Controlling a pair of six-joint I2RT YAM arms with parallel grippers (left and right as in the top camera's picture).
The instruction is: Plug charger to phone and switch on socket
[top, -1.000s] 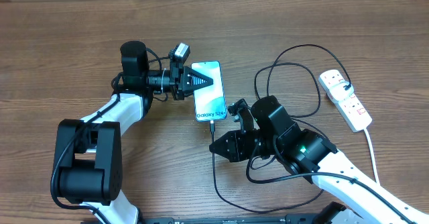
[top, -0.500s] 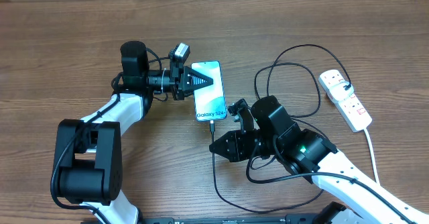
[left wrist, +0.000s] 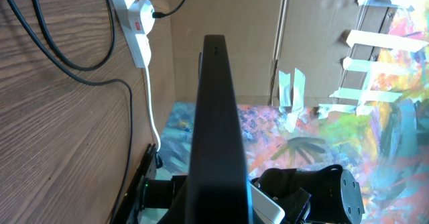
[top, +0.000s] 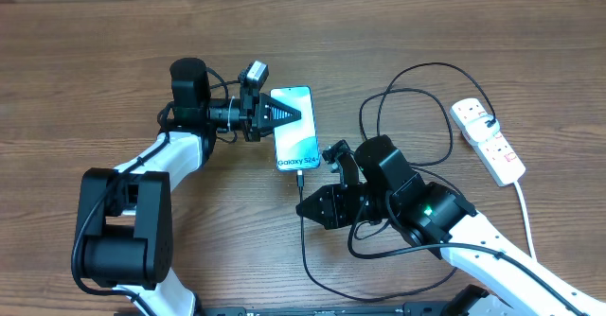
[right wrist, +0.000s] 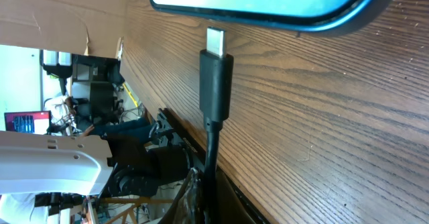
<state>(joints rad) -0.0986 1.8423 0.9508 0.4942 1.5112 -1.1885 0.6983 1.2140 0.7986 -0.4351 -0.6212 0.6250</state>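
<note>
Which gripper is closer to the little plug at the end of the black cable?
Right. The right gripper grips the cable behind the plug, which lies just short of the phone. The left gripper is shut over the phone's far half, farther off.
</note>
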